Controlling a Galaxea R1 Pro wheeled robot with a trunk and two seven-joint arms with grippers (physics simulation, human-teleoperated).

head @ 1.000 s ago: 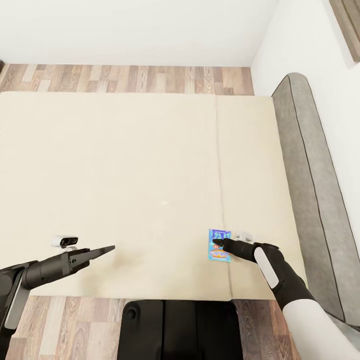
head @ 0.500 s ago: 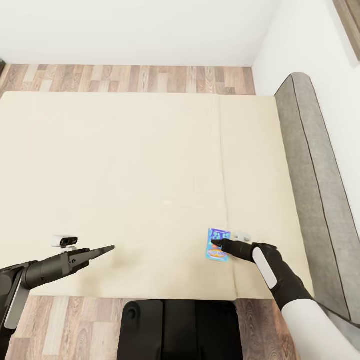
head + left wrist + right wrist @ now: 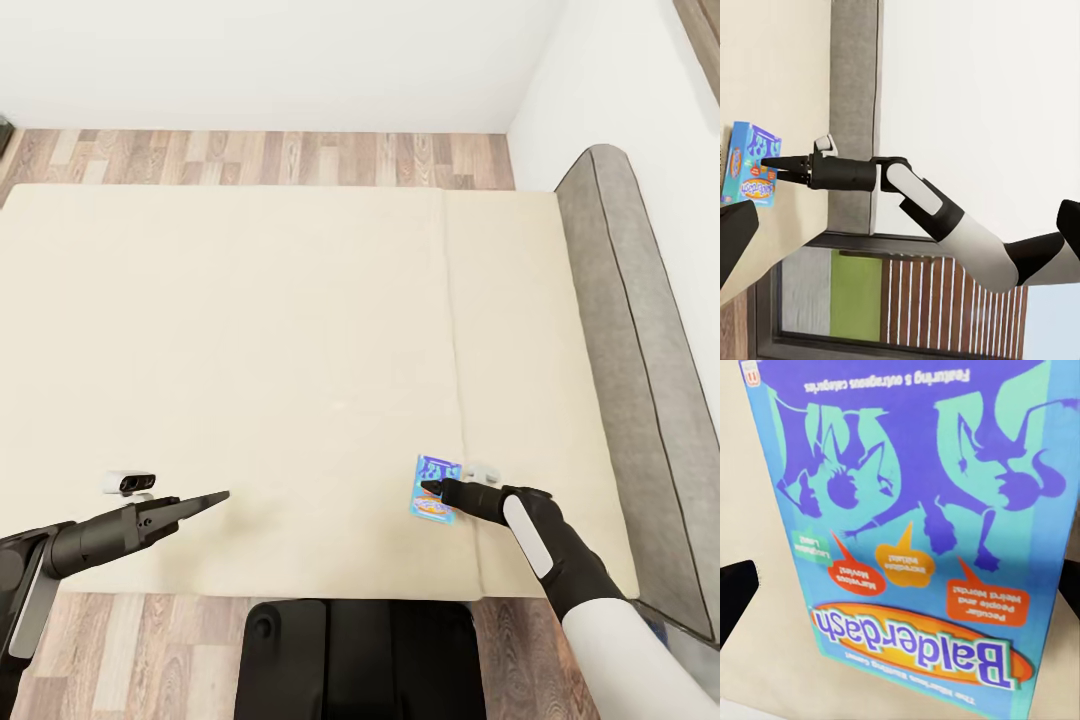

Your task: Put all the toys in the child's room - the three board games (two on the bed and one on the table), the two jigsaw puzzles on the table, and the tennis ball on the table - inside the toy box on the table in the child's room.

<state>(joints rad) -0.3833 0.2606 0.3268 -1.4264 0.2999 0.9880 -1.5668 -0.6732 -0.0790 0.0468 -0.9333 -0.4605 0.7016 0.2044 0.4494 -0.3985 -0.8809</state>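
Step in hand: carrying the blue board game (image 3: pixel 435 488), held above the bed. Right tool (image 3: pixel 432 487) holding it, spread unclear. Left tool (image 3: pixel 215 496) wide open, empty. Next: carry the game onward.

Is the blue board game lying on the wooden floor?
No, the blue board game is held above the cream bed, near its seam, by the right gripper.

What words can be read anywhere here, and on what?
"Balderdash": upside down in the right wrist view, on the blue game box held by the right gripper.
"Featuring 5 outrageous categories": same box, along one edge.
The speech-bubble print: "Peculiar People and Weird Words!", "Marvelous Movies!", "Incredible Initials!", "Laughable Laws!"; the line under the title: roughly "The Hilarious Bluffing Game!"
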